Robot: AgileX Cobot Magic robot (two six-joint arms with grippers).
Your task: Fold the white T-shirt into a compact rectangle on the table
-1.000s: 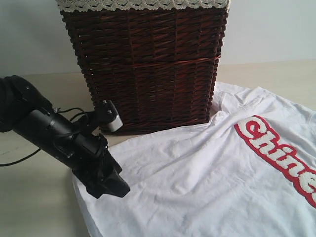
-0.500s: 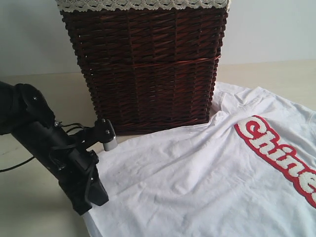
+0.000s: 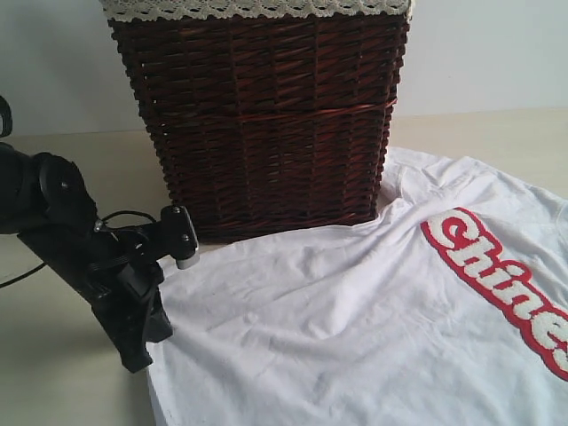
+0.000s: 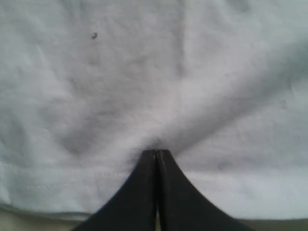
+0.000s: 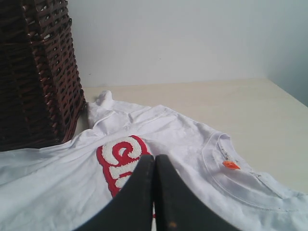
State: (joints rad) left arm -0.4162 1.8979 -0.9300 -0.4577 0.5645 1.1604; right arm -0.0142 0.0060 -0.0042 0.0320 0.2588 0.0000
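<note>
White T-shirt (image 3: 355, 328) lay spread flat on the pale beige surface (image 3: 53, 382), its upper edge touching the foot of a dark wicker basket (image 3: 266, 133) with a cream lace trim (image 3: 257, 9). A plain bluish-white wall (image 3: 479, 53) stood behind. Red-outlined fuzzy lettering (image 3: 506, 284) read "Chine", the rest cut off by the frame edge. A small orange tag (image 5: 231, 164) sat inside the collar; no text on it could be read.

Left gripper (image 4: 156, 153) was clenched on the fabric just inside the hem, creases running toward its tips. Right gripper (image 5: 154, 158) was clenched empty, above the lettering.

Compared with a second before, the left arm had drawn back from over the shirt to its left edge. Basket had not shifted, but the shirt had.
</note>
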